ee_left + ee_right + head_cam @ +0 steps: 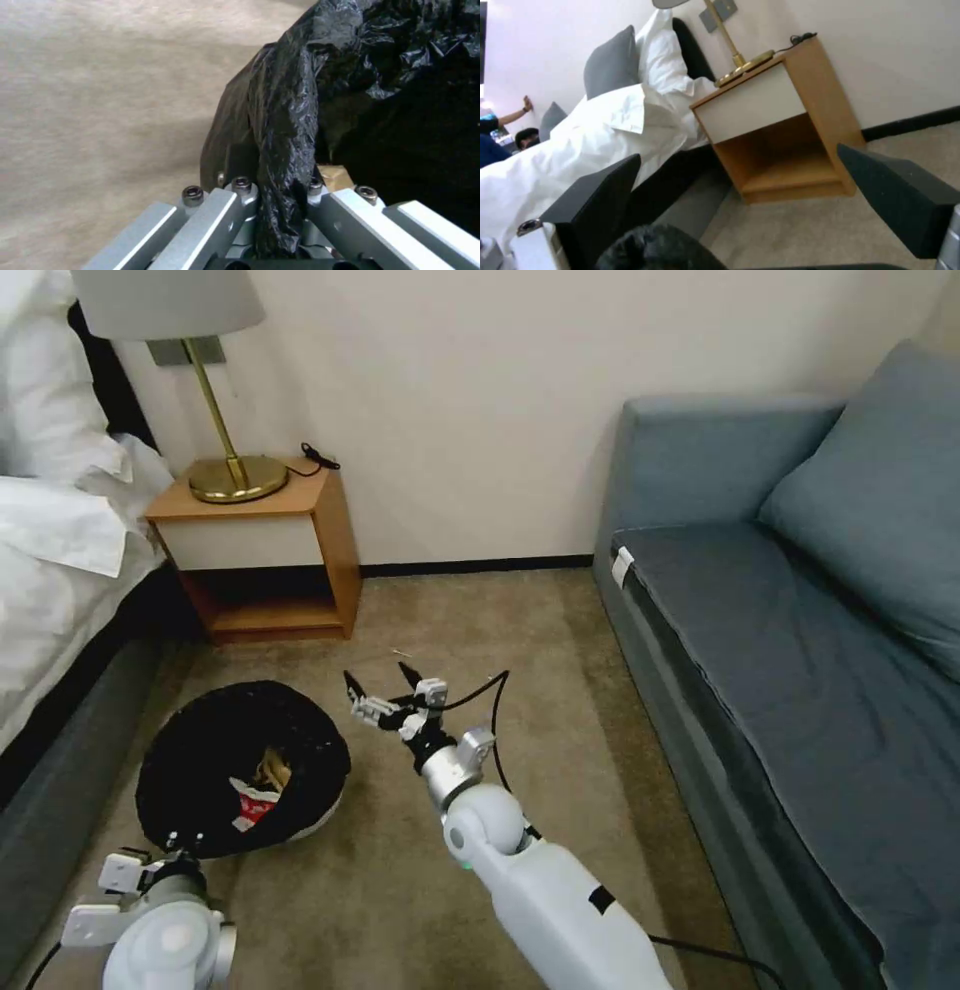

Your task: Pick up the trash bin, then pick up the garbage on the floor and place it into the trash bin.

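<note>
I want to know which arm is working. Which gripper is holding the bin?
The left gripper: its jaws pinch the bin's black bag at the rim. The right gripper hangs open beside the bin, holding nothing.

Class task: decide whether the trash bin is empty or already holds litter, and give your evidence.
Not empty. Inside the trash bin, a red-and-white wrapper and a tan scrap lie on the black bag.

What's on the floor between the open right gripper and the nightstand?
Nothing but bare carpet in the head view, apart from a tiny pale speck. The right gripper hangs open beside the trash bin, short of the nightstand.
</note>
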Available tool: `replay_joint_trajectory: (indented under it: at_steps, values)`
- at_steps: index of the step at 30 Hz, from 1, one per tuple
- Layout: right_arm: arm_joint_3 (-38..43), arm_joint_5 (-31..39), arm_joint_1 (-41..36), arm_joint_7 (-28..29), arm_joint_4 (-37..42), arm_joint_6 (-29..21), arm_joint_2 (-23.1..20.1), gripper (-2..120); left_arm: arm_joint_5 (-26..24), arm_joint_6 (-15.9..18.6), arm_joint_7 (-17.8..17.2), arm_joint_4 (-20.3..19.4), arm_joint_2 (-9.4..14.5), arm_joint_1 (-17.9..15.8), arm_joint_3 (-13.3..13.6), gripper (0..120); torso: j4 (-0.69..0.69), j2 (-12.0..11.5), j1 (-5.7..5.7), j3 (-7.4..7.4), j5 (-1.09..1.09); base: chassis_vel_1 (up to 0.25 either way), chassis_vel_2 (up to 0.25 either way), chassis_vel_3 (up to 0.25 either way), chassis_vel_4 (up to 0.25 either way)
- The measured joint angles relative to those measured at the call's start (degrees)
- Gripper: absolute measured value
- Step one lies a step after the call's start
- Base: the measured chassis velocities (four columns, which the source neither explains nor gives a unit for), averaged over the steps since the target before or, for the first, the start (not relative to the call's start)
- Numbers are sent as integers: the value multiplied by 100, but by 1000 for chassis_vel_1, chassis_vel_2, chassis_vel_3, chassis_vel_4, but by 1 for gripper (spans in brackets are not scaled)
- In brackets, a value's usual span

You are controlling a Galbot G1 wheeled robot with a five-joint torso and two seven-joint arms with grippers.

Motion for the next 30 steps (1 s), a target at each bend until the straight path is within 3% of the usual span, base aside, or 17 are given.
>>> replay_joint_trajectory:
  at_steps: [1,6,11,14,17,25,27,29,30]
  values:
    - [18,-13,-2,-2,-8,3,16,100,49,118,-237,-12,24,-59,-7,3,0,0,0,0,0,0,0,0,0]
    - [51,-26,12,-4,-27,13,15,100,209,308,-578,19,144,-233,-46,3,0,0,0,0,0,0,0,0,0]
    - [101,-43,-17,-12,-26,34,-30,100,317,386,-593,84,256,-350,-31,4,-1,0,0,0,-1,0,0,0,0]
    - [125,-49,-47,-24,-23,44,-60,100,467,414,-444,63,272,-342,28,12,-1,0,0,0,-1,0,0,0,0]
    - [153,-65,-81,-37,-22,64,-116,100,711,593,-268,-25,254,-312,102,26,-1,0,0,0,0,0,0,0,0]
    - [180,-81,-93,-41,6,75,-165,100,1254,891,-276,-127,283,-191,113,53,-1,0,0,0,0,0,0,0,0]
    - [180,-91,-109,-42,29,76,-174,100,1499,893,-272,-232,318,-104,85,63,-1,0,0,0,0,0,0,0,0]
    - [180,-91,-112,-42,36,76,-175,100,1600,862,-262,-256,320,-77,83,66,-1,0,0,0,0,0,0,0,0]
    - [182,-92,-124,-41,60,77,-179,100,1903,718,-194,-318,324,2,84,70,-1,0,0,0,-1,0,0,0,0]
